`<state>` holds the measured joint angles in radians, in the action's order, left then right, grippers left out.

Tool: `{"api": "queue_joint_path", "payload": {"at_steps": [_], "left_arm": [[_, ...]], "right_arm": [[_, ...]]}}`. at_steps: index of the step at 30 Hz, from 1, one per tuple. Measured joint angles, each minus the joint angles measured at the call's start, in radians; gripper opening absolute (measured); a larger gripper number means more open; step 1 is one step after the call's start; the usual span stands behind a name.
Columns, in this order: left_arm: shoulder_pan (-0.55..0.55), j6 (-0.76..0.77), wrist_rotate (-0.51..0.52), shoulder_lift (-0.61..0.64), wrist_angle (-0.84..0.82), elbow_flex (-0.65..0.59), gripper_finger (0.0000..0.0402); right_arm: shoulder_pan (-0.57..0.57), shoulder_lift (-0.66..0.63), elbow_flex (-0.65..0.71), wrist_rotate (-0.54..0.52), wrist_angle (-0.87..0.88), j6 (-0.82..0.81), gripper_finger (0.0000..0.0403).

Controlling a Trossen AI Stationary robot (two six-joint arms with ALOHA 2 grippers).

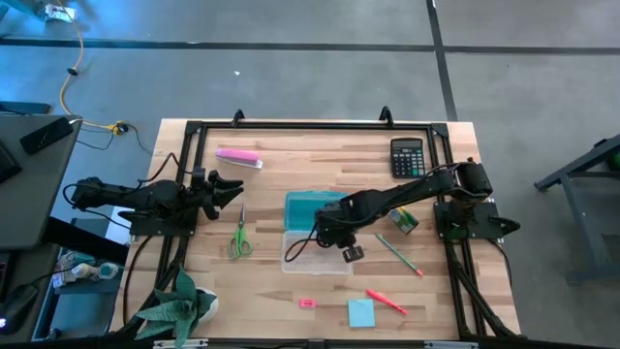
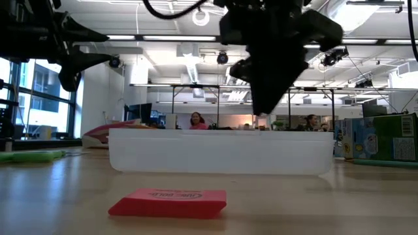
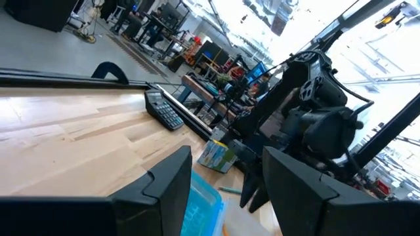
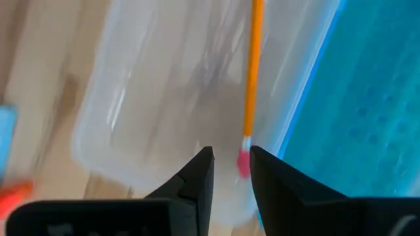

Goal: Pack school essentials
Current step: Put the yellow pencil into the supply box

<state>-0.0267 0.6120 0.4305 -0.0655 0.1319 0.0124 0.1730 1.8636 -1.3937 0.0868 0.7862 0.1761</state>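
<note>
A clear plastic box stands mid-table with its blue lid lying just beyond it. My right gripper hangs over the box, pointing steeply down, fingers slightly apart. The orange pencil lies along the inside of the box, its pink eraser end between my fingertips. Green-handled scissors, a green pencil, a red pen, a pink eraser, a light-blue sticky pad and a small yellow-green box lie on the table. My left gripper waits open at the left. My right gripper stands with its fingertips on either side of the orange pencil's pink eraser end, coming from above. Whether a finger still touches it, I cannot tell. The rest of the pencil lies in the clear box.
A black calculator lies at the far right and a pink-and-white bar at the far left. A dark frame runs around the table's edges. A green plant sits at the near left corner.
</note>
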Motion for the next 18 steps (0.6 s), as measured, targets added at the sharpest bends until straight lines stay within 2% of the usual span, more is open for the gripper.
{"api": "queue_joint_path", "payload": {"at_steps": [5, 9, 14, 18], "left_arm": [[0.000, -0.048, 0.010, 0.000, 0.002, 0.016, 0.0174], [0.000, -0.122, 0.007, 0.000, 0.001, 0.053, 0.0174], [0.000, -0.231, 0.002, 0.000, -0.039, 0.125, 0.0174], [0.000, -0.293, 0.000, 0.000, -0.154, 0.205, 0.0174]], "right_arm": [[-0.003, -0.001, 0.000, 0.021, -0.190, -0.072, 0.0091], [-0.010, -0.001, 0.000, 0.020, -0.258, -0.067, 0.0086], [-0.037, -0.001, 0.000, 0.019, -0.296, -0.091, 0.0057], [-0.064, -0.001, 0.000, 0.029, -0.379, -0.122, 0.0033]]}}
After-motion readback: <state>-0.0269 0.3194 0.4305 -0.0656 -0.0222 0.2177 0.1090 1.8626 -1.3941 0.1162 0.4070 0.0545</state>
